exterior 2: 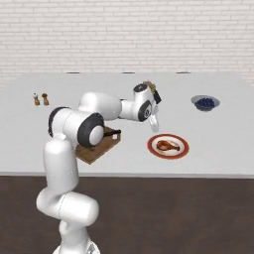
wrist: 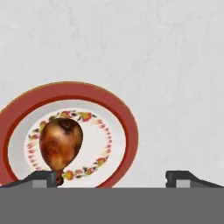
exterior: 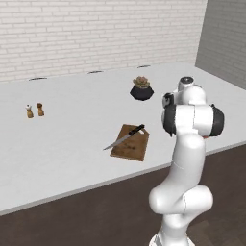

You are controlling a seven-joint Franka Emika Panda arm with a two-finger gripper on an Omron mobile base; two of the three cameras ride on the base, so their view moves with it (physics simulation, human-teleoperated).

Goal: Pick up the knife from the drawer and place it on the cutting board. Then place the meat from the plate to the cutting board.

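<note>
Nearest the hand camera, two dark fingertips (wrist: 41, 178) stand wide apart with nothing between them: claw (exterior 2: 154, 123) released. Meat (wrist: 60, 143) lies on the plate (wrist: 114, 113), just ahead of one fingertip and off to that side of the claw's midline, not between the tips. In the right base view the claw hangs above the white surface (exterior 2: 218, 139), near the plate's edge on the board side; whether it is directly over the plate cannot be told. Knife (exterior: 124, 137) lies diagonally on the board (exterior: 132, 147), blade tip overhanging onto the surface. Left base view shows a potted plant (exterior: 141, 88) and two shakers (exterior: 34, 110); the arm blocks the plate there. Right base view adds a blue bowl (exterior 2: 205, 103) beyond the plate, well apart
</note>
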